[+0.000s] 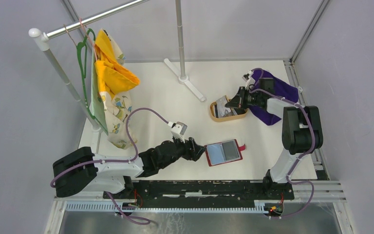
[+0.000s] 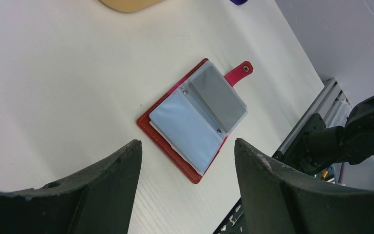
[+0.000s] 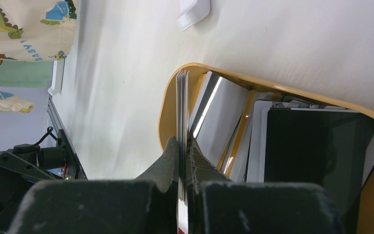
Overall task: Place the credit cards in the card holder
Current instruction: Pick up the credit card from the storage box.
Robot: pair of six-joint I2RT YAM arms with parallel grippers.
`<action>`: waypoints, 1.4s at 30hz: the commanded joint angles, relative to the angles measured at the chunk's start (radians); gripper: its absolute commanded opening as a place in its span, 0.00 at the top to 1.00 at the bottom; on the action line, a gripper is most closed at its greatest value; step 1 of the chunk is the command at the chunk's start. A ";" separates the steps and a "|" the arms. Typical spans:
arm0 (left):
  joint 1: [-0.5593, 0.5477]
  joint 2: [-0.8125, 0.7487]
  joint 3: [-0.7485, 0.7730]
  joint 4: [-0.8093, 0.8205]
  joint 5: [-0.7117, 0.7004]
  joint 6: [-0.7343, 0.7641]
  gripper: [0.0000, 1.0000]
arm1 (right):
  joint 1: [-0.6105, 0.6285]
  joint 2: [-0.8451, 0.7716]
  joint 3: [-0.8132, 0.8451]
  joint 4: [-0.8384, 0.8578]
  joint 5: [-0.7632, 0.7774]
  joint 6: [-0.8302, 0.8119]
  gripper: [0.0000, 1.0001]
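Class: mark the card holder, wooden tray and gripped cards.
card holder (image 2: 187,127), left wrist view, clear inner pocket
wooden tray (image 3: 166,112), right wrist view, curved rim
gripped cards (image 3: 182,107), right wrist view, thin edges

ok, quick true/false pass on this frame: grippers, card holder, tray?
1. The card holder lies open on the table. True.
2. The left gripper is shut on the card holder. False: its fingers are apart and hold nothing.
3. The right gripper pinches cards edge-on at the wooden tray. True.
4. The wooden tray is otherwise empty. False: more cards lie in it, including a black card.
5. The card holder sits inside the tray. False: it lies on the table, apart from the tray.
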 commanded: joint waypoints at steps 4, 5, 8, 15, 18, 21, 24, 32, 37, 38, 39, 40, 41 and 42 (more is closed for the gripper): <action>-0.001 -0.002 0.036 0.050 0.001 -0.044 0.25 | -0.003 0.016 0.022 0.003 0.031 -0.053 1.00; -0.002 -0.003 0.036 0.050 0.000 -0.042 0.25 | -0.003 0.020 0.019 0.004 0.032 -0.053 1.00; -0.001 -0.008 0.035 0.046 -0.003 -0.041 0.25 | 0.000 0.033 0.011 0.002 0.039 -0.055 1.00; -0.002 -0.007 0.030 0.046 -0.011 -0.041 0.25 | 0.027 0.056 0.010 -0.001 0.051 -0.061 0.95; -0.001 -0.005 0.030 0.048 -0.011 -0.042 0.25 | 0.046 0.071 0.032 -0.010 0.059 -0.074 0.89; -0.001 -0.001 0.031 0.049 -0.011 -0.042 0.25 | 0.063 0.094 0.071 -0.065 0.070 -0.099 0.85; 0.000 -0.001 0.030 0.050 -0.011 -0.043 0.25 | 0.076 0.120 0.106 -0.100 0.076 -0.120 0.80; -0.002 0.009 0.034 0.049 -0.009 -0.045 0.25 | 0.114 0.186 0.223 -0.218 0.047 -0.190 0.72; 0.000 0.013 0.036 0.050 -0.008 -0.046 0.25 | 0.129 0.220 0.284 -0.289 0.063 -0.231 0.71; -0.001 0.013 0.037 0.050 -0.007 -0.047 0.25 | 0.129 0.226 0.297 -0.306 0.065 -0.240 0.71; -0.002 0.013 0.038 0.050 -0.008 -0.047 0.25 | 0.131 0.232 0.309 -0.320 0.068 -0.253 0.71; -0.002 0.014 0.038 0.051 -0.007 -0.047 0.25 | 0.133 0.237 0.316 -0.335 0.074 -0.261 0.71; -0.001 0.015 0.038 0.050 -0.007 -0.048 0.25 | 0.135 0.240 0.321 -0.342 0.078 -0.268 0.71; -0.001 0.015 0.038 0.052 -0.007 -0.048 0.25 | 0.136 0.241 0.326 -0.353 0.083 -0.273 0.71</action>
